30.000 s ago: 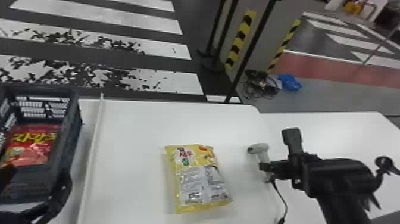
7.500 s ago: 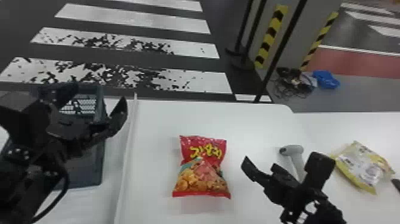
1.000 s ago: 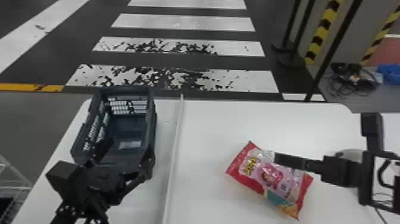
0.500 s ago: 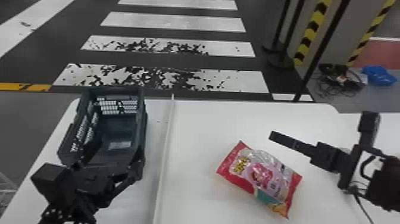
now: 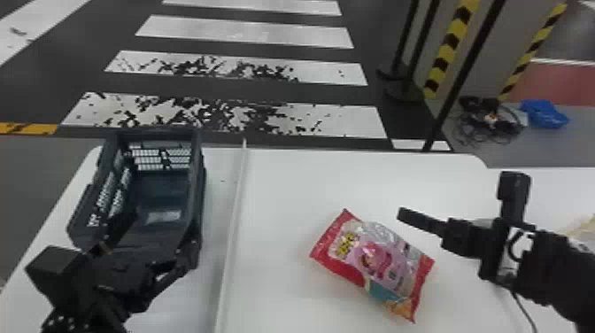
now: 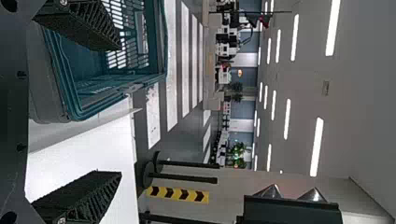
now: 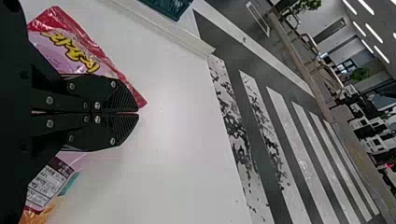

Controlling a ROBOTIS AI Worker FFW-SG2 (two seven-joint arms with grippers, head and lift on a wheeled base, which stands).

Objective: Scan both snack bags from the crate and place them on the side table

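Apparently half done: crate (image 5: 166,186) and widely spread left hand (image 6: 120,110) empty, yellowish bag (image 5: 584,226) on the side tabletop (image 5: 549,190), red snack bag (image 5: 376,263) awaits moving from the main tabletop (image 5: 283,190), near the closed, empty right hand (image 7: 138,113).

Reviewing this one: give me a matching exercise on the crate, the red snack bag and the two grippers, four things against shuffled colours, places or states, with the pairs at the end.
Things
1. Crate
2. Red snack bag
3. Left gripper
4. Right gripper

Colours, places or states
A. Fingers closed together
B. Dark blue-green, with openwork sides
C. Fingers spread apart
D. Lying on the white table, right of the long pale strip

Pairs: 1-B, 2-D, 3-C, 4-A
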